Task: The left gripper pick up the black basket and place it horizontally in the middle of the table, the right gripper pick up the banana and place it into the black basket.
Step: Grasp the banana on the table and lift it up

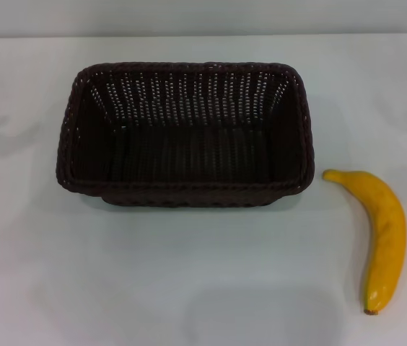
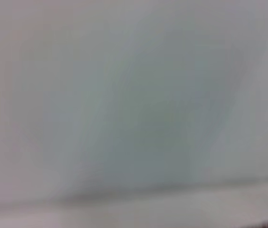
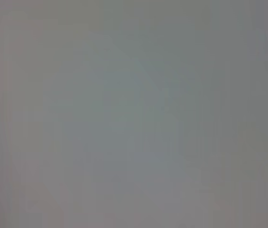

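on the plain white smooth table (image 1: 189, 288), the large dark woven wicker basket (image 1: 185, 133) sits upright near centre, long axis running left to right. just beside its right end, apart from it, lies the curved yellow glossy banana (image 1: 380, 231), long axis running near to far, stem end toward the basket corner. neither gripper shows in any view; their state cannot be told. banana lies on the right arm's side, so that arm looks nearer.
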Tool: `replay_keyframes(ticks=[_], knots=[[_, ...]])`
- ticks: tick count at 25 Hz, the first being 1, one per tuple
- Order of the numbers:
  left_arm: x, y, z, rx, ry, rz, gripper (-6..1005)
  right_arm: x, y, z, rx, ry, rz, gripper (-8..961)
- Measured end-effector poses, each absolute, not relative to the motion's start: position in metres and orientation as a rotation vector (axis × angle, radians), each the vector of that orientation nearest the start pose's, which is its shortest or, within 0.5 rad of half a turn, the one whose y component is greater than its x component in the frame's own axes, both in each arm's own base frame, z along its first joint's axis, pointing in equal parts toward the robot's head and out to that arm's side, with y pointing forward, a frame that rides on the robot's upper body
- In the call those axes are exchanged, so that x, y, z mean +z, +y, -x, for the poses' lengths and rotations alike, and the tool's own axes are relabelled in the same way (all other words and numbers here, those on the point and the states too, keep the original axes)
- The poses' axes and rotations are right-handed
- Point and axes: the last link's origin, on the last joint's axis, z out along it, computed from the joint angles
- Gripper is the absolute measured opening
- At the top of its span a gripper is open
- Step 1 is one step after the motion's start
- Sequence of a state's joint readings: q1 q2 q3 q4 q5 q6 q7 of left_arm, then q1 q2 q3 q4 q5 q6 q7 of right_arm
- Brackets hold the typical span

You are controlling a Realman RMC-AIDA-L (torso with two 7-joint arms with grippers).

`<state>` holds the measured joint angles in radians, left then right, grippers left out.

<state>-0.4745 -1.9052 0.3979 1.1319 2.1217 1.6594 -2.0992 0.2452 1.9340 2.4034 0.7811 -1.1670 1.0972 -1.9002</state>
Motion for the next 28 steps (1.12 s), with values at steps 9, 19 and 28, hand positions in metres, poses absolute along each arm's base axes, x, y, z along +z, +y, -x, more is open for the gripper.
replay_keyframes(ticks=[9, 19, 28], knots=[[0.209, 0.302, 0.315, -0.965, -0.682, 1.979, 757, 0.209, 0.344, -0.296, 0.696, 0.758, 1.985, 735], [0.190, 0.279, 0.339, -1.029, -0.563, 1.829, 756, 0.191, 0.366, -0.233, 0.267, 1.127, 2.226, 733], [0.190, 0.287, 0.343, -1.017, -0.580, 1.813, 756, 0.169, 0.378, -0.209, -0.071, 1.301, 2.224, 731]])
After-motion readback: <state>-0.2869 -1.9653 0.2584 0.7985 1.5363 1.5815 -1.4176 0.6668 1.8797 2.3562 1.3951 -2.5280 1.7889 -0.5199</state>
